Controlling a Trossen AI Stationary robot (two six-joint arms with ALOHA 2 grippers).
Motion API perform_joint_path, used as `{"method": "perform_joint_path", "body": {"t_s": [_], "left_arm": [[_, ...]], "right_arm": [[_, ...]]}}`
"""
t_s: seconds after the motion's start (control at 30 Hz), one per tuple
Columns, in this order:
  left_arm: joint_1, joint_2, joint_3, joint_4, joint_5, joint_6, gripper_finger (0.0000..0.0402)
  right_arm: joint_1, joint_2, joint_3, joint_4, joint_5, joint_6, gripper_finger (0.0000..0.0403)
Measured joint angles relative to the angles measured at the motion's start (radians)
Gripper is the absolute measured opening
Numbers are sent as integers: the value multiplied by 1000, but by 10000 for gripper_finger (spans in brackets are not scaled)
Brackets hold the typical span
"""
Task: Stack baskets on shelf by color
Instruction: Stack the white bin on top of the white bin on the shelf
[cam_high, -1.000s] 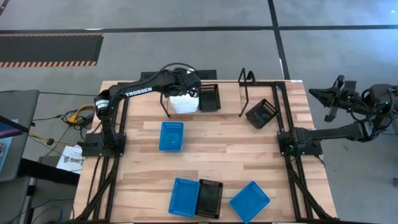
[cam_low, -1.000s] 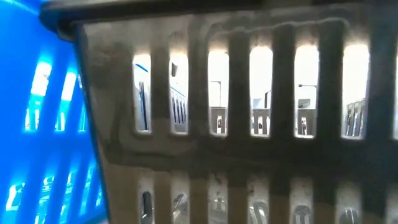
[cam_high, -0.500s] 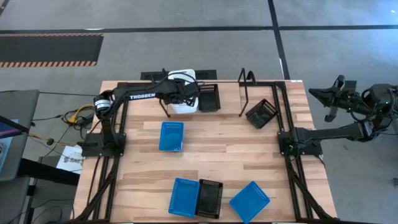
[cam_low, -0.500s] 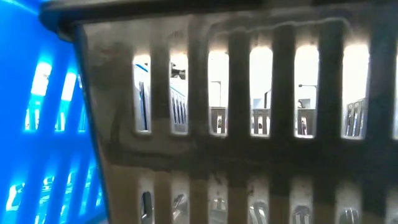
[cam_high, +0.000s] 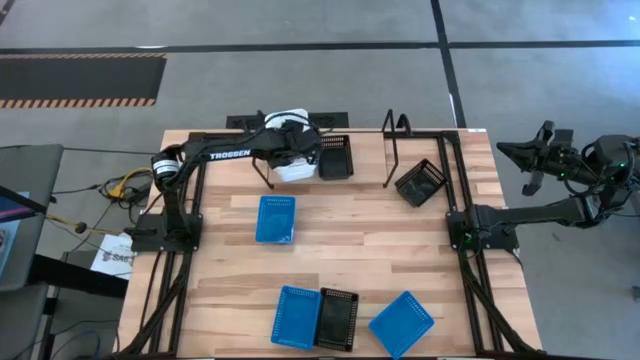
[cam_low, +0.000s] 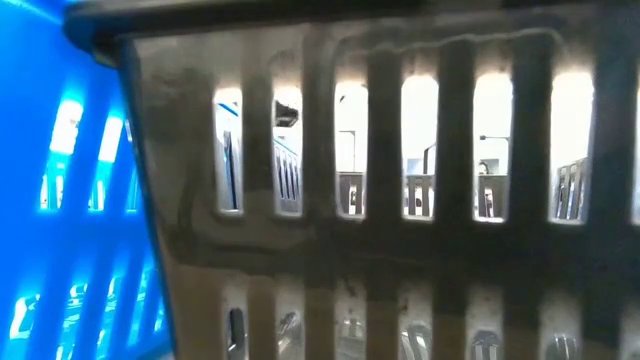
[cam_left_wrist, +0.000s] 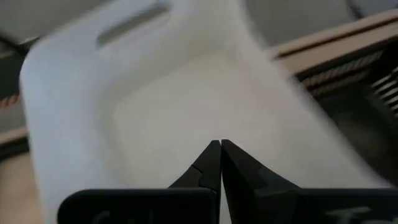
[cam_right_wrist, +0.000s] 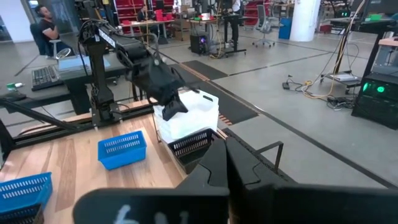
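The left gripper (cam_high: 296, 146) was held over the white baskets (cam_high: 296, 160), jaws pressed together, empty. The thin, light, stiff plastic would be best gripped at a rim wall.

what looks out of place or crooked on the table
One small black slotted plastic basket lies skewed at the table's far right, tilted against the black thin-tube metal rack. A blue slotted plastic basket at the near edge also sits turned at an angle.
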Motion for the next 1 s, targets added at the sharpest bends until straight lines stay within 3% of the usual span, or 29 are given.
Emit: {"method": "perform_joint_path", "body": {"t_s": [0.27,0.57,0.73,1.0], "left_arm": [[-6,0,121,86,36,166,0],[-37,0,148,124,324,180,0],[-89,0,148,-6,211,105,0],[-117,0,148,-152,147,19,0]], "right_arm": [[0,0,0,0,1,2,1],[0,0,0,-1,36,0,1],[0,0,0,0,36,0,1],[0,0,0,0,35,0,1]]}}
